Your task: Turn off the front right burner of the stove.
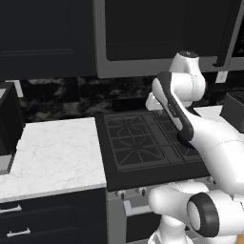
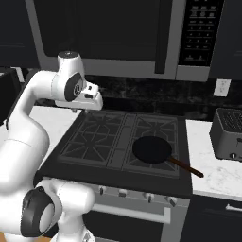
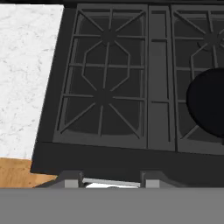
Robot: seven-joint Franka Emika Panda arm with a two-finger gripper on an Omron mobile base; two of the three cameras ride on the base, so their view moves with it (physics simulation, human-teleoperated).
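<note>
The stove is the landmark: a wide black cooktop set into the white marble counter, its long axis running left to right along the counter edge, its silver face turned toward the robot. A row of small knobs sits on that face, just above the bar handle.

The front right burner is at the stove's right front corner, nearest the knobs on that side. A black pan sits on it and covers most of the grate, so the burner head and any glow under it cannot be seen. The pan's handle points toward the stove's front right, out over the edge toward the counter there. In the hand view the pan shows as a dark round shape at the right edge, beside the stove's left pair of grates.

The gripper hangs high above the stove's front edge, left of the middle, well apart from the front right burner and from the knobs. Whether its fingers are spread or pressed together, I cannot tell: only the tips show at the bottom of the hand view, and the base views are too coarse.

A toaster stands on the counter right of the stove. A microwave hangs above it, between dark cabinets. A wall outlet is behind the toaster.
</note>
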